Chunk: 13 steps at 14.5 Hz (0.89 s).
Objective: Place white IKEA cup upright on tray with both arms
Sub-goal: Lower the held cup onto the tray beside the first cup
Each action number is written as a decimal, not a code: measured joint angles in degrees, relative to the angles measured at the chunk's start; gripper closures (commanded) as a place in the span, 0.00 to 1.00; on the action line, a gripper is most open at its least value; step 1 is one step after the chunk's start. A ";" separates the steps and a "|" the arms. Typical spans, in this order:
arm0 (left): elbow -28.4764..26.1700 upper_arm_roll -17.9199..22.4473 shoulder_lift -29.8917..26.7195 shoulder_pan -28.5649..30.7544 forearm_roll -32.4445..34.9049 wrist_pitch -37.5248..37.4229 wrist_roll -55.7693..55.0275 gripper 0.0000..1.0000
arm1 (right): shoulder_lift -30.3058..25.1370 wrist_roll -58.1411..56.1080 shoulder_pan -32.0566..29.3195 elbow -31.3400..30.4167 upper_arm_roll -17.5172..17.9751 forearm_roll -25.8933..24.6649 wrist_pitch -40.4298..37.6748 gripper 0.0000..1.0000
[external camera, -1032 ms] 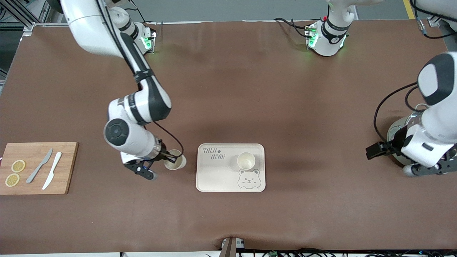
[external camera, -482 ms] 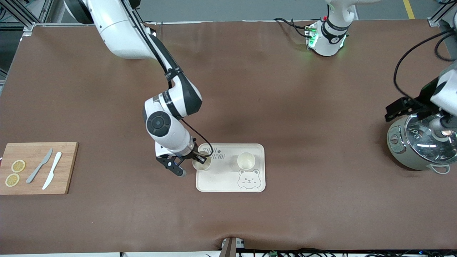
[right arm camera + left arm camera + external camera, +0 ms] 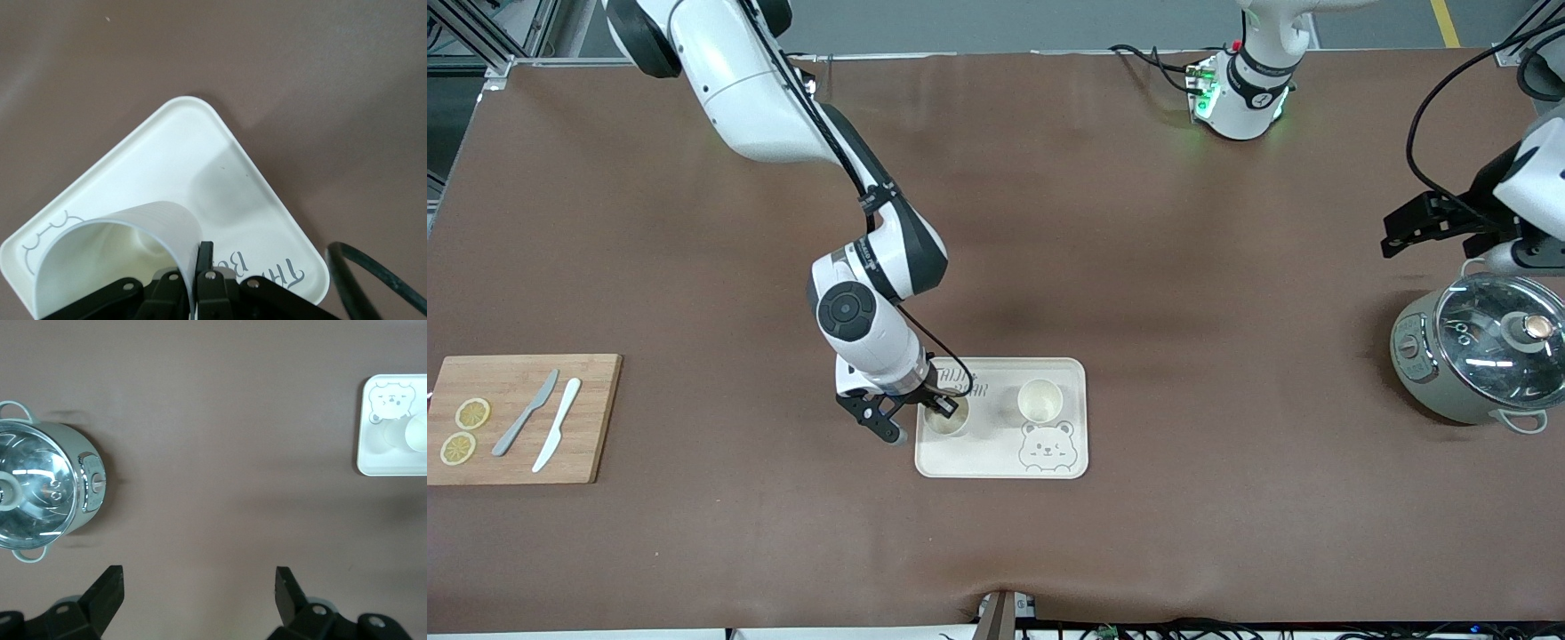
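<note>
The cream "TAIJI BEAR" tray [image 3: 996, 455] lies at the table's middle. My right gripper [image 3: 940, 407] is shut on the rim wall of a white cup [image 3: 946, 416] and holds it upright, low over the tray's end toward the right arm. In the right wrist view the cup [image 3: 113, 253] is pinched by my gripper [image 3: 198, 267], one finger [image 3: 205, 257] outside the wall, over the tray [image 3: 180, 147]. A second white cup [image 3: 1040, 400] stands upright on the tray above the bear face. My left gripper [image 3: 197, 587] is open and empty, up over the table by the cooker [image 3: 1507, 256].
A grey rice cooker with a glass lid [image 3: 1476, 356] stands at the left arm's end; it also shows in the left wrist view [image 3: 40, 493]. A wooden cutting board [image 3: 516, 418] with lemon slices and two knives lies at the right arm's end.
My right gripper carried the cup from the table beside the tray to over the tray. My left arm lifted off the cooker and moved toward the bases.
</note>
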 measured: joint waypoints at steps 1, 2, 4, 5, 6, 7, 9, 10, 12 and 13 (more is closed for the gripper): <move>0.00 -0.04 -0.05 -0.20 0.00 -0.16 0.02 0.00 | 0.58 0.03 0.19 0.02 -0.02 -0.27 0.28 1.00; 0.00 -0.04 -0.16 -0.24 0.00 -0.55 0.27 0.00 | 1.16 0.04 0.39 0.05 -0.03 -0.49 0.87 1.00; 0.01 -0.02 -0.58 -0.17 0.00 -0.99 1.28 0.00 | 2.21 0.08 0.75 0.08 -0.04 -0.58 1.84 1.00; 0.01 0.00 -0.86 -0.14 0.00 -1.02 1.54 0.00 | 2.58 0.10 0.87 0.11 -0.07 -0.60 2.26 1.00; 0.02 0.01 -1.16 -0.14 0.00 -1.03 1.63 0.00 | 2.87 0.12 0.97 0.13 -0.09 -0.60 2.61 1.00; 0.08 0.02 -1.43 -0.14 0.00 -1.03 1.63 0.00 | 3.08 0.15 1.02 0.13 -0.10 -0.61 2.89 1.00; 0.22 0.07 -1.88 -0.14 0.00 -1.03 1.63 0.00 | 3.46 0.21 1.06 0.13 -0.11 -0.64 3.77 1.00; 0.29 0.09 -1.97 -0.13 0.00 -1.03 1.63 0.00 | 3.69 0.24 1.08 0.13 -0.13 -0.65 4.16 1.00; 0.37 0.16 -1.97 -0.12 0.00 -1.02 1.69 0.00 | 4.20 0.28 1.22 0.13 -0.13 -0.66 4.64 1.00; 0.37 0.19 -1.97 -0.10 0.00 -1.02 1.95 0.00 | 4.39 0.30 1.28 0.13 -0.13 -0.67 4.90 1.00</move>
